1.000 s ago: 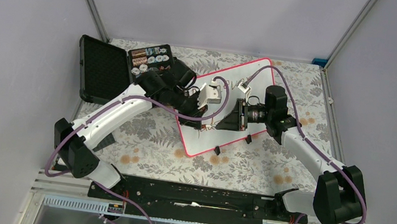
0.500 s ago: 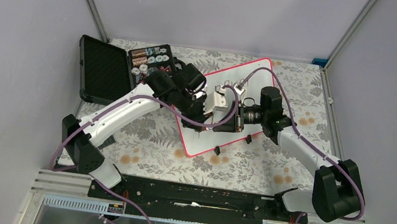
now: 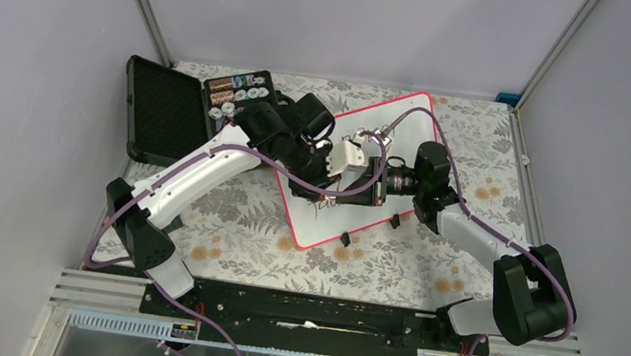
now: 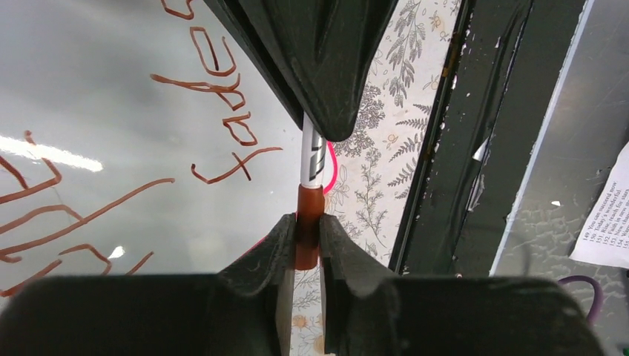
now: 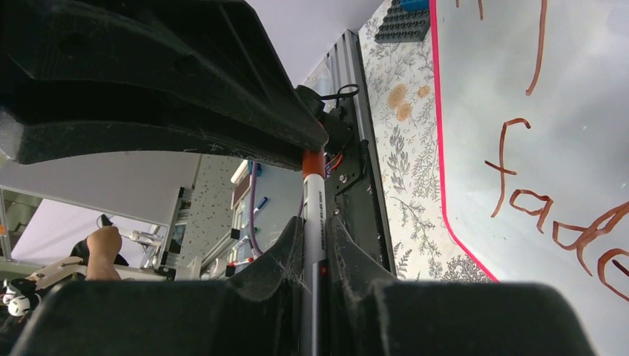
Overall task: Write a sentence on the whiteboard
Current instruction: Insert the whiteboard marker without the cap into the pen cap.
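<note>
The whiteboard point(image 3: 324, 226), white with a pink-red rim, lies tilted on the patterned table. The sentence point(image 4: 237, 165) is brown handwriting, and "fade" point(image 5: 501, 167) is readable near the board's rim. Above the board's near part the two grippers meet tip to tip. My left gripper point(image 4: 304, 220) is shut on the brown cap point(image 4: 309, 237) of a marker. My right gripper point(image 5: 315, 222) is shut on the marker's white barrel point(image 5: 312, 204). The cap sits on the barrel's end point(image 4: 312, 159), and the marker bridges both grippers point(image 3: 362, 186).
An open black case point(image 3: 166, 110) with small items lies at the back left. Two black clips point(image 3: 345, 238) sit on the board's near edge. Purple cables point(image 3: 410, 117) arch over the board. A blue block point(image 3: 509, 99) sits at the back right corner.
The left gripper and the right gripper have moved only slightly; they were already together over the board a second ago.
</note>
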Tool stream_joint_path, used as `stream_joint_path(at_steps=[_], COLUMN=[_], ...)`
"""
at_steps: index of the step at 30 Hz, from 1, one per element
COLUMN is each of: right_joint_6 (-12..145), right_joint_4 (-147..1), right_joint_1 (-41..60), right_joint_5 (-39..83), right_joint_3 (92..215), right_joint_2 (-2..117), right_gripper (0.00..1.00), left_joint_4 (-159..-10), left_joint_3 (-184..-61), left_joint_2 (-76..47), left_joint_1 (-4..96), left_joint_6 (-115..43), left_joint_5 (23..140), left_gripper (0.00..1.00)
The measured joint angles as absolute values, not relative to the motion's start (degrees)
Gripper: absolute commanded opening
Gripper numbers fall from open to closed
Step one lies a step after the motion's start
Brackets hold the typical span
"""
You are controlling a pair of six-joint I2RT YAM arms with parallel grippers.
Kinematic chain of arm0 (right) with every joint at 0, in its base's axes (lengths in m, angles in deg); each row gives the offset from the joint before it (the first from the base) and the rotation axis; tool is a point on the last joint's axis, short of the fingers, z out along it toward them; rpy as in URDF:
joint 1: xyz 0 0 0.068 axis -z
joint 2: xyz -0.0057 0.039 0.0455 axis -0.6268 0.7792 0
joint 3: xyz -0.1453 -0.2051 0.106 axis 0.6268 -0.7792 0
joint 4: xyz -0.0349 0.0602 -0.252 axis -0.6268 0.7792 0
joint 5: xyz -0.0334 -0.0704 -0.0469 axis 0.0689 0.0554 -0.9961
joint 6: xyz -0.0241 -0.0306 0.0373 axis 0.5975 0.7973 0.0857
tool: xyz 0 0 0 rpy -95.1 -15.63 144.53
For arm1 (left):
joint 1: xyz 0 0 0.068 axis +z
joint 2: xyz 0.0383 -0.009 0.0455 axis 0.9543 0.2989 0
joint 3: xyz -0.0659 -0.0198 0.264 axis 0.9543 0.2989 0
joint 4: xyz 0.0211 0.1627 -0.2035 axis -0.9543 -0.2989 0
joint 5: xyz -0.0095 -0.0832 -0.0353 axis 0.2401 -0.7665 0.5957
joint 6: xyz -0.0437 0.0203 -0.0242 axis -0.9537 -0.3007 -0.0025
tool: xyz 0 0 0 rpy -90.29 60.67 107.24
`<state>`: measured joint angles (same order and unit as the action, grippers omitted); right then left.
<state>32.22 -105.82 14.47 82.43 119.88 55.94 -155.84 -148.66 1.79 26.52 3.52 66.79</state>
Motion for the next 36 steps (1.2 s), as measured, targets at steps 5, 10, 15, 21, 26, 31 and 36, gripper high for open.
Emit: stream_joint_path(at_steps=[5,10,15,21,26,31,36], right_joint_6=[29.6,28.8,28.0,21.0,9.2,1.1,-2.4], right_joint_4=[-108.6,-108.6,-109.0,-115.7,-129.2,-138.7,-142.5], right_joint_1=[13.8,13.2,13.2,15.2,18.9,19.8,19.9], right_joint_5=[81.9,81.4,81.3,82.1,83.0,83.3,83.5], right_joint_3=[119.0,118.4,118.4,118.4,118.9,120.2,121.1], right_joint_2=[57.6,58.9,58.9,58.9,58.9,58.9,58.9], right_gripper=[0.0,0.0,0.0,0.0,0.0,0.0,0.0], left_joint_4=[-153.4,-151.1,-150.2,-148.2,-140.4,-128.8,-118.1], left_joint_3=[-153.0,-156.7,-159.3,-159.1,-152.0,-137.5,-128.9], left_joint_2=[3.6,3.7,3.5,1.6,-3.9,-12.8,-17.5], left_joint_1=[26.1,25.9,26.1,31.7,46.8,52.2,52.7], left_joint_6=[4.3,4.6,3.7,-1.4,-10.3,-22.0,-34.2], left_joint_5=[66.7,65.6,63.2,55.3,41.8,33.8,27.8], left_gripper=[0.39,0.5,0.57,0.67,0.68,0.71,0.72])
